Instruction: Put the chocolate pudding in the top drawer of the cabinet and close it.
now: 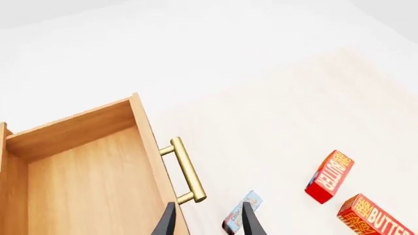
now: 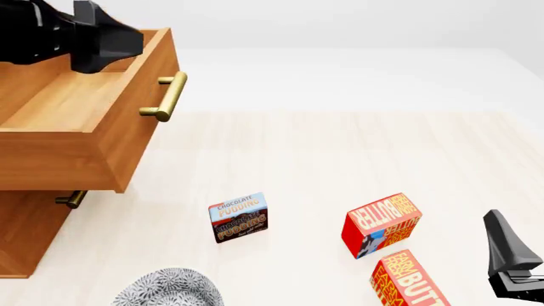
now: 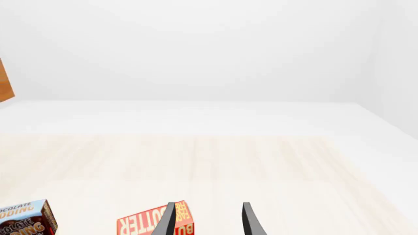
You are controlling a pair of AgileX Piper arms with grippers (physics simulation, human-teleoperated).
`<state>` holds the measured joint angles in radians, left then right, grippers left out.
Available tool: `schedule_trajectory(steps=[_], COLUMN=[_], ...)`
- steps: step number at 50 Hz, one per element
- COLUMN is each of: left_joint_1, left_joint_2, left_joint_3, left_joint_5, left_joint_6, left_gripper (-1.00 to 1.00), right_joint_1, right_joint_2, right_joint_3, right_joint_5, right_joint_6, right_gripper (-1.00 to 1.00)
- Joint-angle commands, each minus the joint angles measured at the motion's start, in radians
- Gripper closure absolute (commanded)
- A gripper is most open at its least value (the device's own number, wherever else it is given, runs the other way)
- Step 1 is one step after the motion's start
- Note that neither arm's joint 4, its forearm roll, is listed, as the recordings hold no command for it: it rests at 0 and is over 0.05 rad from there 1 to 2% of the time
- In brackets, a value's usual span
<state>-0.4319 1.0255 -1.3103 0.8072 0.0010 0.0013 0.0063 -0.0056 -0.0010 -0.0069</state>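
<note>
Cabinet [image 2: 30, 236] at the table's [image 2: 340, 153] left, top drawer [image 2: 93, 121] pulled out and open, nothing showing inside, brass handle [image 2: 167, 97] facing right; lower drawer handle [image 2: 71, 199] peeks out under it, that drawer looks closed. Two butter boxes on the right: one [image 2: 381, 224] tilted, second [image 2: 411, 280] just beside and nearer the camera. Patterned grey object [image 2: 168, 290] at the bottom edge, can't tell what it is. Pudding [image 2: 239, 217] stands on the table, free, below and right of the open drawer, between the cabinet and the butter boxes, label facing the camera, long axis roughly left-right with a slight tilt. Left gripper [image 1: 207, 218] is up over the drawer's front corner; in its wrist view the fingers look moderately apart, nothing between them, only the tips show, with the pudding seen just past them and lower down. Right gripper [image 3: 209, 218] sits low at the front-right; fingers parted, holding nothing, the farther butter box behind its left finger, the pudding off to its left. Pudding not yet grasped, drawer already open, so picking looks like the next step. Hard to call the nearer arm: left is high above the drawer, right is low but has butter in between; either would close across the short side of the box.
</note>
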Motion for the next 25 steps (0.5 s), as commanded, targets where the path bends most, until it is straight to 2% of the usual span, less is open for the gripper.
schedule_trajectory(steps=[1, 3, 8, 11, 17, 19, 25], left_joint_1=[-0.001, -0.019, -0.043, -0.064, -0.098, -0.098, -0.112], left_joint_2=[0.006, 0.02, 0.021, 0.033, 0.031, 0.025, 0.024], left_joint_3=[-0.057, -0.068, -0.07, -0.076, -0.085, -0.078, -0.082], left_joint_5=[-0.025, -0.031, -0.057, -0.069, -0.087, -0.093, -0.105], left_joint_6=[0.097, 0.084, 0.119, 0.108, 0.161, 0.203, 0.235], left_gripper=[-1.0, -1.0, -1.0, -1.0, -1.0, -1.0, -1.0], right_joint_1=[0.0, 0.0, 0.0, 0.0, 0.0, 0.0, 0.0], right_joint_2=[0.0, 0.0, 0.0, 0.0, 0.0, 0.0, 0.0], right_joint_3=[0.0, 0.0, 0.0, 0.0, 0.0, 0.0, 0.0], right_joint_5=[0.0, 0.0, 0.0, 0.0, 0.0, 0.0, 0.0], right_joint_6=[0.0, 0.0, 0.0, 0.0, 0.0, 0.0, 0.0], right_gripper=[-1.0, -1.0, -1.0, -1.0, -1.0, -1.0, -1.0])
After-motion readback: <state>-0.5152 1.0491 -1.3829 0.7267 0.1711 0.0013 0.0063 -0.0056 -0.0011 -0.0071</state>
